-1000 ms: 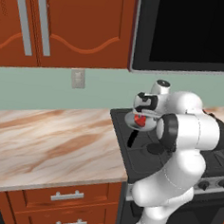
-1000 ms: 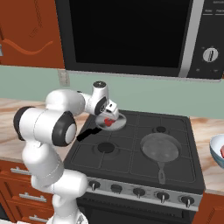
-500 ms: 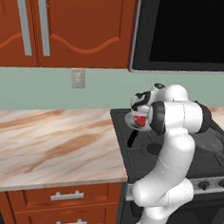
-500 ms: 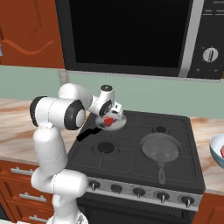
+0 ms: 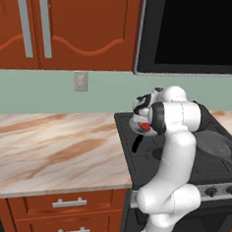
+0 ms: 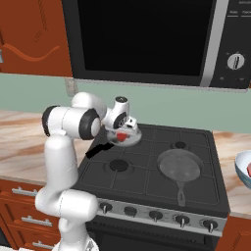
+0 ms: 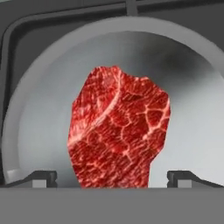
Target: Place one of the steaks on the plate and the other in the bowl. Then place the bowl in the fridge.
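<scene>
Hovering low over the far left burner of the black stove (image 6: 147,166), the gripper (image 7: 112,177) is spreading its two dark fingertips (image 7: 41,178) wide apart, grasping nothing. Between them in the hand view, a bright red steak (image 7: 120,131) is lying flat in a round grey frying pan (image 7: 192,109), its near end running down out of sight at the bottom of that view. From the two base views the same steak (image 6: 120,137) is showing as only a small red patch, mostly hidden under the white hand, and the pan is showing clearly around it. A black handle (image 6: 98,149) is sticking out from under the hand toward the near left.

A second grey frying pan (image 6: 179,166) is sitting on the right side of the stove, well apart from the gripper. At the far right edge of the right base view, a bowl (image 6: 242,169) is resting on the counter, cut off by the frame; something reddish (image 6: 249,170) is lying inside it, too clipped to make out. A marbled counter (image 5: 51,147) is stretching away to the left of the stove.
</scene>
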